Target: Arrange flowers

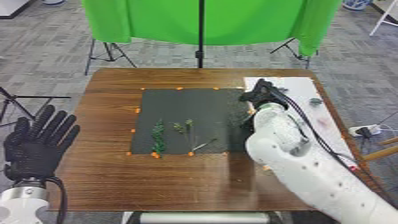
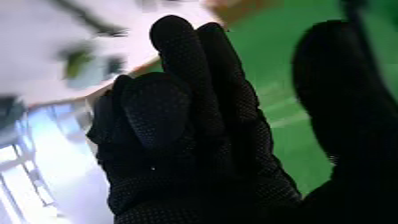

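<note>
My right hand [image 1: 263, 93] is over the far right part of the dark mat [image 1: 178, 102], where it meets the white sheet [image 1: 300, 84]. It is released: most fingers run up fairly straight, one bends a little forward, and the thumb stands well apart from them. My left hand [image 1: 39, 145] is open too, fingers spread, at the table's left side.

The flower pieces I have to arrange lie on the near half of the mat. Leftmost is a leafy sprig [image 1: 158, 137], deep green, full and nearly straight, pointing from near to far. Just right of it are thin stems [image 1: 189, 127] with small, dull green heads, and nearer, a pale stem [image 1: 204, 145] lies slanted. On the white sheet, to the right of my right hand, I see a small grey-green clump [image 1: 315, 101] and, nearer, a faint pinkish patch [image 1: 323, 121].

Orange marks [image 1: 155, 155] edge the mat on the brown table [image 1: 178, 187]. Beyond the far edge hangs a bright green cloth [image 1: 160, 20].
</note>
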